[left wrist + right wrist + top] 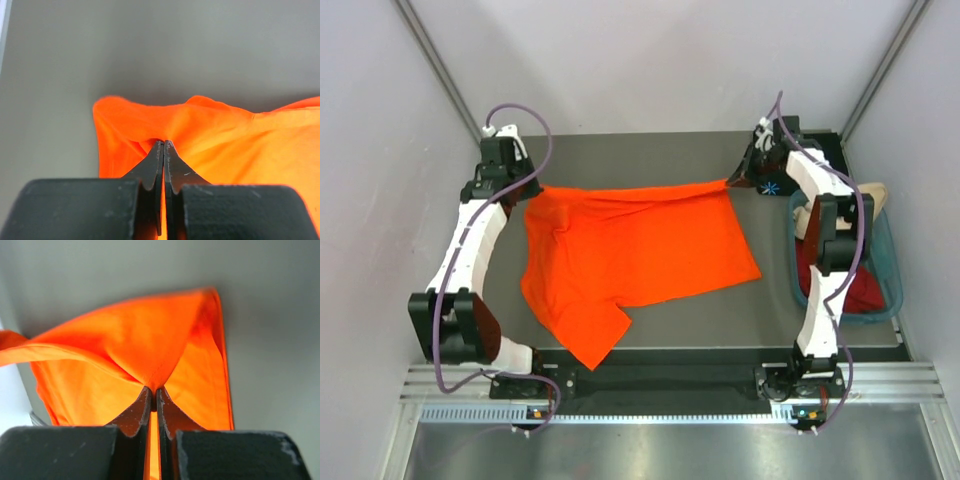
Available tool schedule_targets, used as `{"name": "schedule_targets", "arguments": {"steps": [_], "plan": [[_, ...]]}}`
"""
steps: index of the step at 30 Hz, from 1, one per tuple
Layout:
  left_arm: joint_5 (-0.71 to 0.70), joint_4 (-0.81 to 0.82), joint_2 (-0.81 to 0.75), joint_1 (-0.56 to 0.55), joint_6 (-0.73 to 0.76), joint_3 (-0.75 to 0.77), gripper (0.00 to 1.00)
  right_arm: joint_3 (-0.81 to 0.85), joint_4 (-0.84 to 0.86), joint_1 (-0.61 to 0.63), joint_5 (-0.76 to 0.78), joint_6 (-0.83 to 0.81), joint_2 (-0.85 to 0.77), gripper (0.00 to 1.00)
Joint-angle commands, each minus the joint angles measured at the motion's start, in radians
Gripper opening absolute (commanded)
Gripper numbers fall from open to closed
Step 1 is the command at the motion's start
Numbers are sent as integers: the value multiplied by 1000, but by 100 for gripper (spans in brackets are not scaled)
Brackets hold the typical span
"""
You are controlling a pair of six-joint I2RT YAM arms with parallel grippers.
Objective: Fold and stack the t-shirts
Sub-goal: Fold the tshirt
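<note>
The bright orange t-shirt lies spread over the middle of the grey table, with a sleeve toward the near edge. My left gripper is shut on its far left corner; in the left wrist view the closed gripper pinches the orange cloth. My right gripper is shut on its far right corner, and the right wrist view shows that gripper pinching the orange cloth. The far edge is held taut between them. A black shirt with a light-blue star, a beige shirt and a dark red shirt sit at the right.
A teal plastic tub at the right edge holds the dark red and beige shirts, partly behind my right arm. White enclosure walls stand on the left, far and right sides. A metal rail runs along the near edge.
</note>
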Motion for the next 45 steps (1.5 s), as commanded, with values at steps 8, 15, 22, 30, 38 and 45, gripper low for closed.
{"name": "schedule_targets", "arguments": {"steps": [8, 15, 22, 30, 38, 45], "plan": [[-18, -82, -189, -6, -99, -225, 0, -209, -15, -11, 38, -83, -150, 1], [-9, -119, -232, -6, -159, -323, 0, -260, -4, -11, 48, -87, -167, 1], [-8, -160, -218, -6, -188, -343, 20, -291, -18, -13, 63, -96, -173, 3], [-66, -181, -322, 0, -277, -335, 75, -311, -28, -11, 81, -104, -228, 23], [56, -101, -152, 145, -277, -301, 74, -246, 57, 1, 31, -53, -163, 33], [172, -19, 17, 247, -265, -225, 65, -151, 40, 1, 41, -92, -77, 34]]}}
